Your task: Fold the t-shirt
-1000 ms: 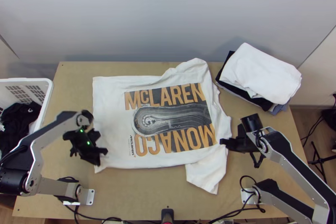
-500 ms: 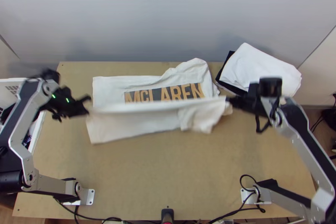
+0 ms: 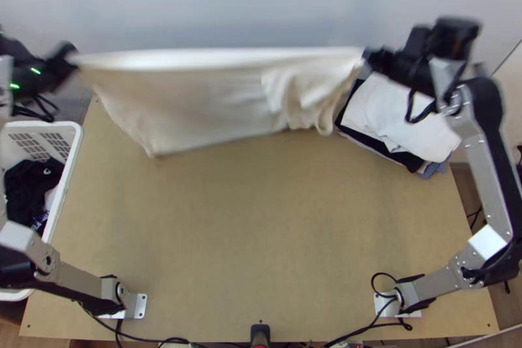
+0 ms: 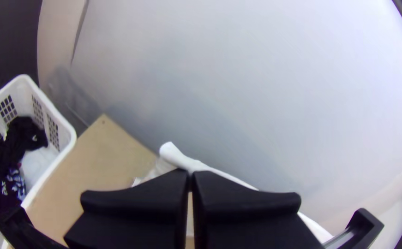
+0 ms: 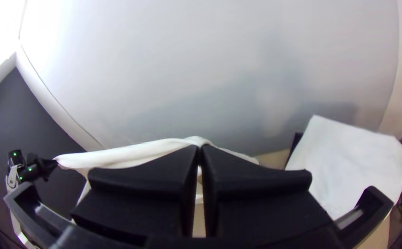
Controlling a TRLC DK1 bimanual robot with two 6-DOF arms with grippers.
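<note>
Wooden table (image 3: pixel 261 237) sits below our left gripper (image 4: pixel 191 175) and right gripper (image 5: pixel 200 149), both pinching the t-shirt (image 3: pixel 196 103); we'd want even tension, then lower gently.

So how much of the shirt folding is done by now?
Early days, it seems. A pile of clothes on the table looks done. In hand is the white t-shirt, its edge stretched between the left gripper and the right gripper, fingers shut. Left to do, probably: lay it down, fold it small and stack it. Dark clothes in the basket may follow.
</note>
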